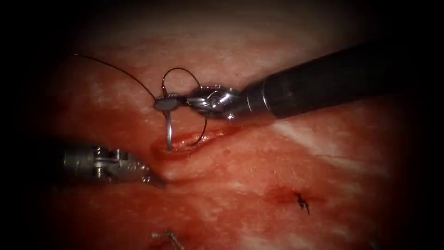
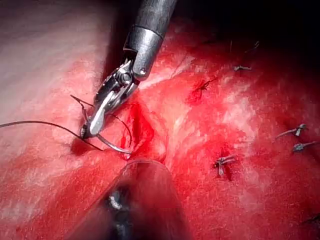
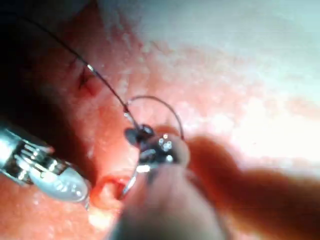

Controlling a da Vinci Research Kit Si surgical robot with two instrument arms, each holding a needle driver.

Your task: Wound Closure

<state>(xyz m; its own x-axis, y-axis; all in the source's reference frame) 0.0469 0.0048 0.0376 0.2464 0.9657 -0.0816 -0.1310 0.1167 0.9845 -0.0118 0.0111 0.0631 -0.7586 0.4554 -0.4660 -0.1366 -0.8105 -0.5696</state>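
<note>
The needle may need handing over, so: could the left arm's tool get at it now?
Probably yes. The needle, held by the right tool, dips into the cut; the left tool sits nearby, nothing between.

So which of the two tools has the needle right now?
The right arm's tool, entering from the right, jaws shut on the needle near its thread end, point down at the cut. The left arm's tool holds nothing.

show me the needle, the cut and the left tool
needle [image 1: 168, 132], endoscope view: on its shaft, below the right tool [image 1: 172, 102] holding it
cut [image 1: 185, 139], endoscope view: on its open red middle
left tool [image 1: 155, 179], endoscope view: at its tip, against the tissue
</note>
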